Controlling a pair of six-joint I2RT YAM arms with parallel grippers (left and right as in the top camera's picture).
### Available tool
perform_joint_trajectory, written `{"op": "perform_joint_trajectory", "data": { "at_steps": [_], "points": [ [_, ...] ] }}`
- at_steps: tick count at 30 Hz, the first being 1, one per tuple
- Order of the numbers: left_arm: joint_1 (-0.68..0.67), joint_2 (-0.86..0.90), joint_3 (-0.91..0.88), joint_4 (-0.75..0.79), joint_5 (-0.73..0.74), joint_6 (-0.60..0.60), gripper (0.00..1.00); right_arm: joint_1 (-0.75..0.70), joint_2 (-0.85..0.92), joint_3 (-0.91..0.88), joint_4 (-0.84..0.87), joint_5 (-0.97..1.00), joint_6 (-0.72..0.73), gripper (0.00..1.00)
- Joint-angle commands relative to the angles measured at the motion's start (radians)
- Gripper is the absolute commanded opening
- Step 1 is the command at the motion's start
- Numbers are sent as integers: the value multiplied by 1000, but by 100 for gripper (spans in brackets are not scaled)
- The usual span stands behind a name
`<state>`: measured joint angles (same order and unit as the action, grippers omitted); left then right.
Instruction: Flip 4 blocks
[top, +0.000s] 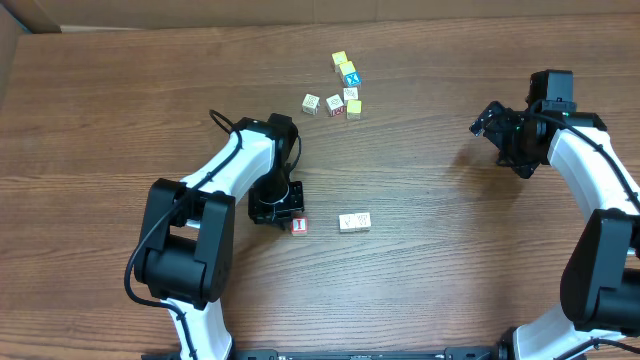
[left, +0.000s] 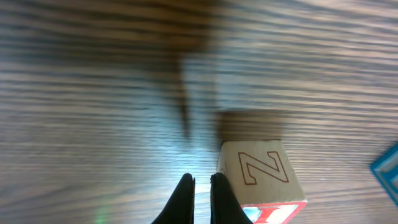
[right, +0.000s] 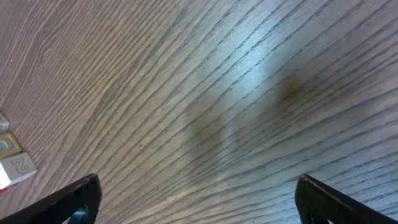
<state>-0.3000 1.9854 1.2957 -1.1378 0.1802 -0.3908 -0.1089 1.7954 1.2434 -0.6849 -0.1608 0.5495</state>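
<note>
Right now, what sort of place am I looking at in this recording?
Probably a robotics lab bench or test station rather than a home. There is a brown wood-grain table, two white-and-black robot arms reaching in from its near edge, and small pale wooden alphabet cubes scattered as practice objects.

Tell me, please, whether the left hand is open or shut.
Shut. In the left wrist view, the left hand shows its fingers almost touching with nothing between them; the Z block sits just beside them, ungripped.
</note>
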Motion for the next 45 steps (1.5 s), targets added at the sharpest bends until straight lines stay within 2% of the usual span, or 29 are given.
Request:
{"op": "perform_joint_trajectory", "data": {
  "at_steps": [1, 12, 23, 29, 39, 45],
  "points": [
    [-26, 4, -10, 18, 43, -14, 4, 2, 2, 18, 3, -6, -4, 100],
    [-113, 4, -10, 123, 84, -68, 5, 2, 2, 18, 3, -6, -4, 100],
    [-137, 4, -10, 145, 89, -112, 4, 2, 2, 18, 3, -6, -4, 100],
    [-138, 4, -10, 148, 139, -123, 4, 2, 2, 18, 3, -6, -4, 100],
    [-110, -1, 7, 164, 94, -127, 4, 2, 2, 18, 3, -6, -4, 100],
    [-106, -39, 97, 49, -5, -122, 4, 2, 2, 18, 3, -6, -4, 100]
  ]
}}
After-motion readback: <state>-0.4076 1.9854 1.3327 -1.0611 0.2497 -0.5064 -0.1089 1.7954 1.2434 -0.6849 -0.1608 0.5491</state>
